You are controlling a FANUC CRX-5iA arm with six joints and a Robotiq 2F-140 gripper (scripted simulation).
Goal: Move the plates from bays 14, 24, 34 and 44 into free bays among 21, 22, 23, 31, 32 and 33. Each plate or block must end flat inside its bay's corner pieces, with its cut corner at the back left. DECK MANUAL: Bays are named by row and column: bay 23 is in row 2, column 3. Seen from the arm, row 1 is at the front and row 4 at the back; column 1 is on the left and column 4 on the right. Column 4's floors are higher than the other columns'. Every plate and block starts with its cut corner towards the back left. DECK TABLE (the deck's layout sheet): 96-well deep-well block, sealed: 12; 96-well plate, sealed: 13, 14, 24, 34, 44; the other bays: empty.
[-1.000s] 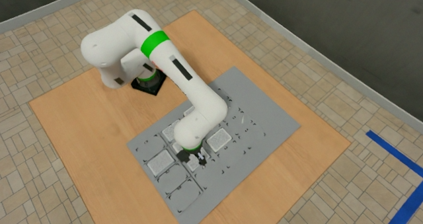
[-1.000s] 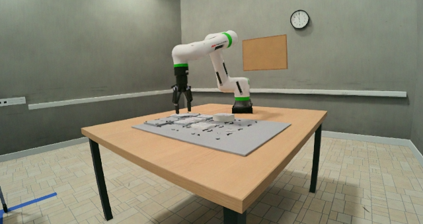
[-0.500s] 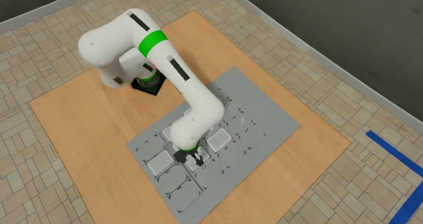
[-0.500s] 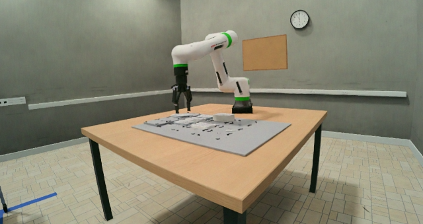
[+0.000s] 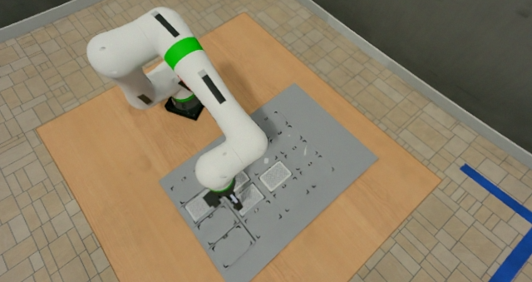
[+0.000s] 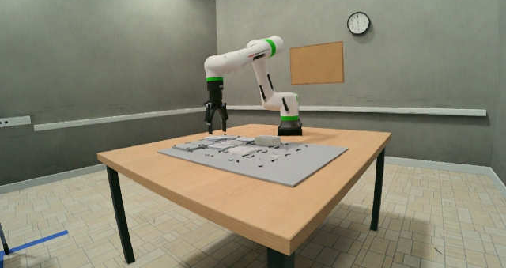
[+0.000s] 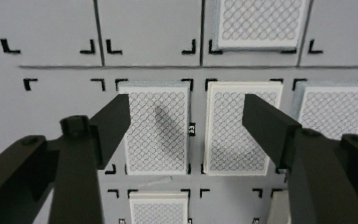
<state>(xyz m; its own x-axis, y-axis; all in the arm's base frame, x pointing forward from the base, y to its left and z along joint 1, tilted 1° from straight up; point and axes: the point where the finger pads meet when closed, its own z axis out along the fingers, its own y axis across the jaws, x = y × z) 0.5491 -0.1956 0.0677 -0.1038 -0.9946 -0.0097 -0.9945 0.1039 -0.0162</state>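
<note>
In the wrist view my gripper (image 7: 186,109) is open and empty, and it hovers above the deck. Below it, sealed white plates lie in bay 33 (image 7: 155,127), bay 23 (image 7: 240,127) and bay 13 (image 7: 335,112). One more plate lies in bay 32 (image 7: 159,207). A plate sits in raised bay 24 (image 7: 262,22). The raised floors of bays 34 (image 7: 150,30) and 44 (image 7: 55,30) are empty. From above, the gripper (image 5: 226,200) hangs between the bay 24 plate (image 5: 199,207) and the bay 33 plate (image 5: 251,196). The side view shows the gripper (image 6: 216,131) just above the deck.
The sealed deep-well block (image 6: 267,140) stands taller than the plates, near the arm's base. The grey deck (image 5: 270,178) lies on a wooden table (image 5: 125,149). Small black corner pieces mark each bay.
</note>
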